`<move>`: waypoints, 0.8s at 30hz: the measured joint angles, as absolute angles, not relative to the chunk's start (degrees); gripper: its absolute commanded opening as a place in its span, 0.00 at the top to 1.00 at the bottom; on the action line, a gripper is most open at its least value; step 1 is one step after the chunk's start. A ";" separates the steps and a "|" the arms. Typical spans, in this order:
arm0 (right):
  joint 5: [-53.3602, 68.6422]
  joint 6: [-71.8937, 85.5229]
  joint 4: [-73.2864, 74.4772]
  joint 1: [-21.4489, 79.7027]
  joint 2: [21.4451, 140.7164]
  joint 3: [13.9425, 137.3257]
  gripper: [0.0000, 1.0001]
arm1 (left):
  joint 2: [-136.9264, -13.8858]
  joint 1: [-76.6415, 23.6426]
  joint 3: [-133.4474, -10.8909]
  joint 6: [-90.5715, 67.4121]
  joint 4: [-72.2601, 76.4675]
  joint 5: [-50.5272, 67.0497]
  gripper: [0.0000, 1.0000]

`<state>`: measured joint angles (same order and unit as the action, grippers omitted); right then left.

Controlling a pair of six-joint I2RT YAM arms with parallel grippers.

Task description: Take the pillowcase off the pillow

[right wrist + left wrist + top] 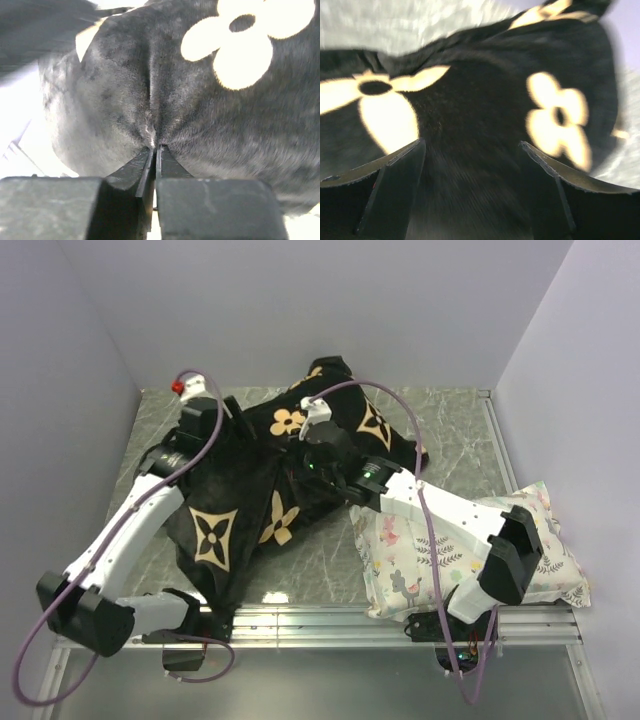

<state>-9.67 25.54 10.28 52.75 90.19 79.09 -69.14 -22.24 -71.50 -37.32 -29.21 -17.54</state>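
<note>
The black plush pillowcase (290, 470) with tan flower and star motifs lies bunched in the middle of the table. It fills the left wrist view (480, 100) and the right wrist view (210, 110). No pillow is inside it. My right gripper (305, 455) is shut on a pinched fold of the black fabric near the middle of the bundle (155, 146). My left gripper (212, 443) is open at the bundle's far left, its fingers (402, 167) spread wide over the black fabric. The left wrist view is blurred.
A white pillow with pastel floral print (470, 540) lies at the front right, under my right arm. The grey marble tabletop (455, 430) is boxed in by white walls. A metal rail (400, 625) runs along the near edge.
</note>
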 measured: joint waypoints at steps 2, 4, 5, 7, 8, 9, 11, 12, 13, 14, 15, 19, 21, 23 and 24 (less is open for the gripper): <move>-9.63 26.02 10.46 52.66 88.53 77.60 0.53 | -71.96 -22.59 -69.34 -37.65 -28.45 -17.50 0.23; -10.44 26.13 10.31 51.46 86.70 75.61 0.31 | -76.55 -22.83 -68.66 -37.93 -28.60 -17.78 0.40; -11.09 26.41 10.37 50.52 85.62 74.56 0.26 | -78.32 -22.87 -68.79 -37.89 -28.53 -18.50 0.49; -11.84 26.59 10.35 48.12 83.26 71.85 0.16 | -83.13 -22.70 -70.11 -37.65 -28.73 -20.99 0.72; -11.99 27.07 10.31 46.81 81.91 70.13 0.14 | -85.45 -22.39 -71.31 -37.08 -28.80 -22.33 0.77; -11.97 27.38 10.15 45.65 80.42 68.10 0.12 | -86.98 -22.02 -72.58 -36.84 -28.97 -23.29 0.85; -12.21 27.99 9.63 43.62 77.28 63.35 0.06 | -89.82 -20.91 -75.61 -36.18 -29.47 -24.49 0.91; -12.21 28.14 9.30 43.20 76.20 61.45 0.04 | -90.96 -20.27 -77.32 -35.77 -30.13 -24.75 0.98; -12.23 28.45 8.75 43.07 75.00 59.05 0.02 | -92.23 -19.66 -79.20 -35.42 -31.05 -24.86 1.00; -11.90 28.82 8.08 43.11 74.02 56.66 0.01 | -93.45 -19.14 -81.08 -35.05 -31.79 -24.97 1.00; -11.46 29.06 7.22 43.16 73.38 54.46 0.01 | -94.48 -18.74 -82.61 -34.61 -32.47 -24.97 1.00; -8.78 30.65 2.33 43.24 74.22 47.66 0.00 | -99.63 -17.39 -88.05 -32.97 -34.63 -24.77 1.00; -7.33 31.68 -1.21 43.31 76.38 46.28 0.00 | -101.58 -16.93 -89.38 -32.05 -35.35 -24.51 1.00; -6.09 33.15 -5.76 43.46 78.85 44.77 0.00 | -103.04 -16.43 -90.11 -31.22 -35.46 -23.92 1.00; -5.69 33.91 -7.97 43.57 79.77 43.94 0.00 | -103.55 -16.05 -90.15 -30.92 -35.35 -23.53 1.00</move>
<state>-5.69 33.91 -7.97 43.57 79.77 43.94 -103.55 -16.05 -90.15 -30.92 -35.35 -23.53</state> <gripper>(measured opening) 0.996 0.024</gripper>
